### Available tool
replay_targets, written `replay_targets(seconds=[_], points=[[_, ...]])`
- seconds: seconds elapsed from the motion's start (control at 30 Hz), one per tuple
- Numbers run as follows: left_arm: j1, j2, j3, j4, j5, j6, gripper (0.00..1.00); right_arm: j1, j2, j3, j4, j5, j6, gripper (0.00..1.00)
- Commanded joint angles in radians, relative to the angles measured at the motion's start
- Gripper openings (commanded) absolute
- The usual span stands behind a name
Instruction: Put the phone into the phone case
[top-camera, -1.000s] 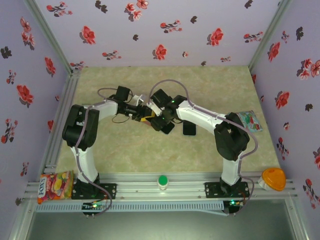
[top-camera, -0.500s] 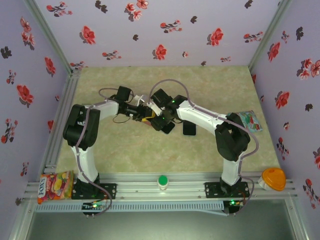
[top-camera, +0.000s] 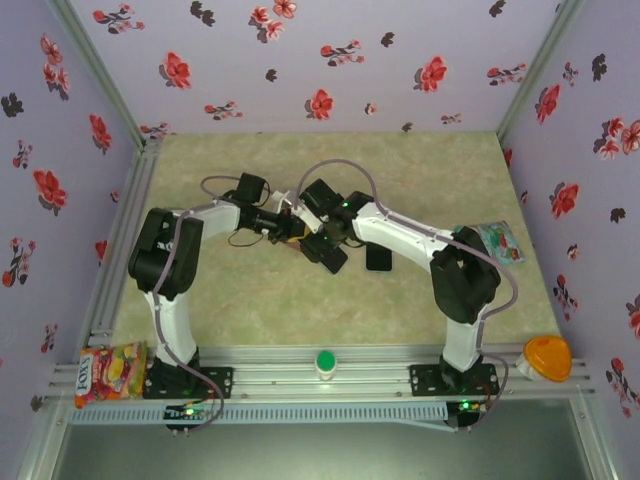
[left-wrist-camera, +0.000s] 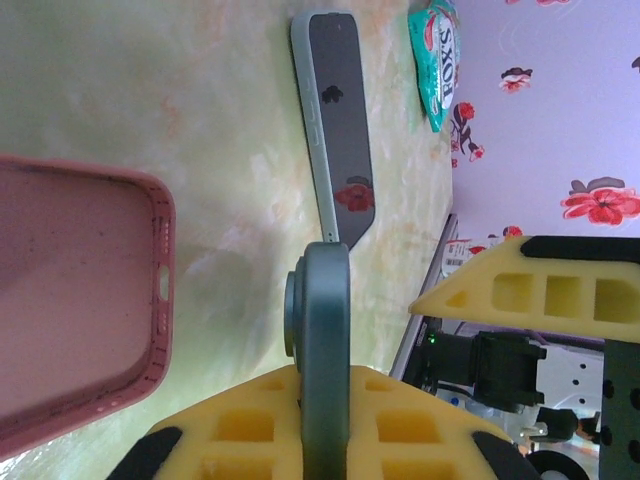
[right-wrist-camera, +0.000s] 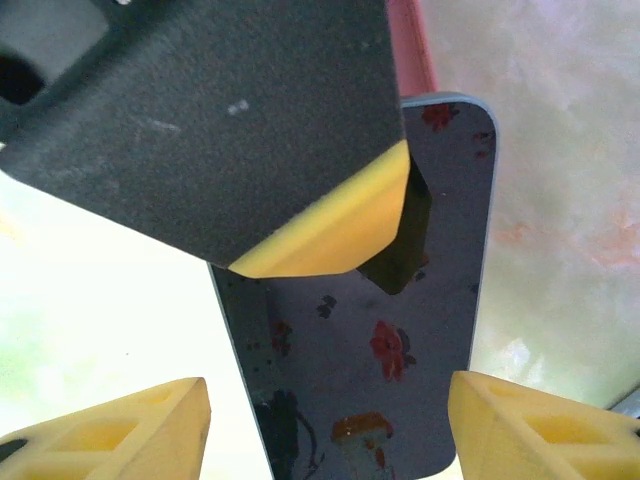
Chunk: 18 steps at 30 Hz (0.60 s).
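Lying on the near rail at the left corner, a sweet packet carries the letters "FOX" in white on red. A teal packet at the right edge of the worktop bears similar lettering in the left wrist view, too skewed to read with certainty. From above, both arms meet over the middle of the worktop, the left end effector and right end effector close together, and what lies between them is hidden by the arms. The left wrist camera shows the left end effector clenched on the phone, which stands edge-on between its yellow fingers with a round bump on one face. The pink phone case lies open side up just to the left, apart from the phone. A second handset rests flat beyond, and from above it is a dark patch beside the right arm. The right wrist camera gives the phone's glossy dark face, mirroring the flowered walls, with a strip of the phone case above it. The right end effector is holding the phone too, its fingers spread wide on either side of it.
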Motion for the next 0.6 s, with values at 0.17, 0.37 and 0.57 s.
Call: replay_targets(seconds=[0.17,0.37,0.57], points=[[-0.005,-0.089,-0.022,0.086,-0.018,-0.067,0.00,-0.032,-0.094,-0.050,0.030,-0.009,0.070,0.71],[-0.006,-0.165,-0.037,0.124,-0.111,-0.134,0.00,-0.156,-0.213,-0.205,0.166,-0.204,0.234,0.73],[-0.005,-0.258,-0.062,0.199,-0.173,-0.236,0.00,-0.294,-0.310,-0.383,0.386,-0.414,0.445,0.73]])
